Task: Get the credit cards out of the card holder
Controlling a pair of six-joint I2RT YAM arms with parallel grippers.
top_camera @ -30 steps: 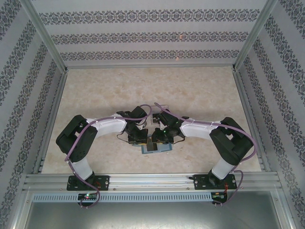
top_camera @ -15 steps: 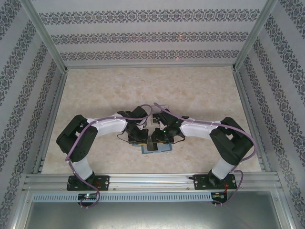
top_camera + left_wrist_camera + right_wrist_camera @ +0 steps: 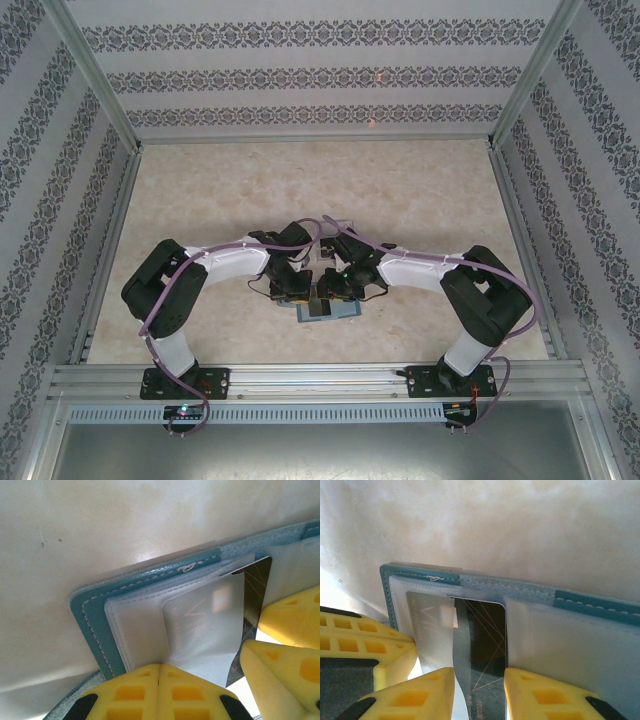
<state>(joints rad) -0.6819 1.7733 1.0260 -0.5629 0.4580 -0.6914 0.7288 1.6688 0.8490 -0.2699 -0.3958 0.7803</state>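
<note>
Since 1 second ago the left arm has shifted its elbow a little toward the centre of the top view; the rest looks unchanged. On the marbled tabletop the card holder lies open just below the centre of the top view, under both hands. 1 dark credit card lies partly under the clear pocket, in the lower middle of the right wrist view. The right hand has its 2 pads apart with this card between them; if they already press it, I cannot tell. The left hand has its pads closed together at the pocket edge; nothing is surely held. I judge the step is pulling this card out. It is better that the left hand holds the holder down while the right hand draws the card straight and flat, slowly, so the pocket does not follow.
</note>
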